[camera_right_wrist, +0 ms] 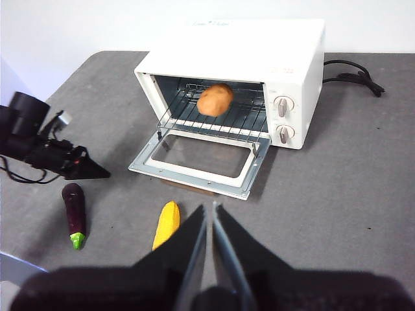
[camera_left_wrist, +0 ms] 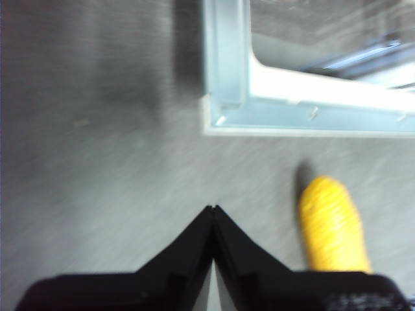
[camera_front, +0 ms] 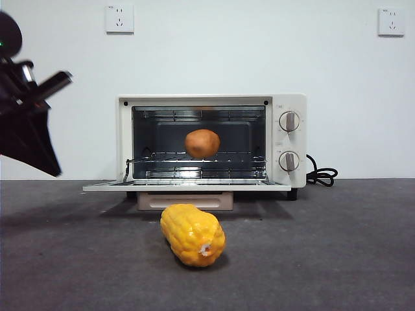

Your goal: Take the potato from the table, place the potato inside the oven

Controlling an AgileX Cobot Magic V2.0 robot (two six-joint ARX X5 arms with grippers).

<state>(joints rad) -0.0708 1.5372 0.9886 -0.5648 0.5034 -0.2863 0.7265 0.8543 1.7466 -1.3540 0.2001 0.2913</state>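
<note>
The orange-brown potato (camera_front: pixel 202 143) (camera_right_wrist: pixel 215 99) rests on the wire rack inside the cream-white oven (camera_front: pixel 290 107) (camera_right_wrist: pixel 259 61). The oven's glass door (camera_front: pixel 188 186) (camera_right_wrist: pixel 201 159) (camera_left_wrist: pixel 227 97) lies folded down, open. My left gripper (camera_left_wrist: pixel 213 208) (camera_front: pixel 55 170) (camera_right_wrist: pixel 102 173) is shut and empty. It hangs above the table (camera_front: pixel 337 259) to the left of the door, clear of the oven. My right gripper (camera_right_wrist: pixel 207 207) is shut, holds nothing and stays high and well back from the oven.
A glossy yellow corn-like object (camera_front: pixel 192 234) (camera_left_wrist: pixel 332 225) (camera_right_wrist: pixel 166 224) lies on the table in front of the door. A purple eggplant (camera_right_wrist: pixel 74 214) lies further left. The oven's black cord (camera_front: pixel 321 175) trails on its right.
</note>
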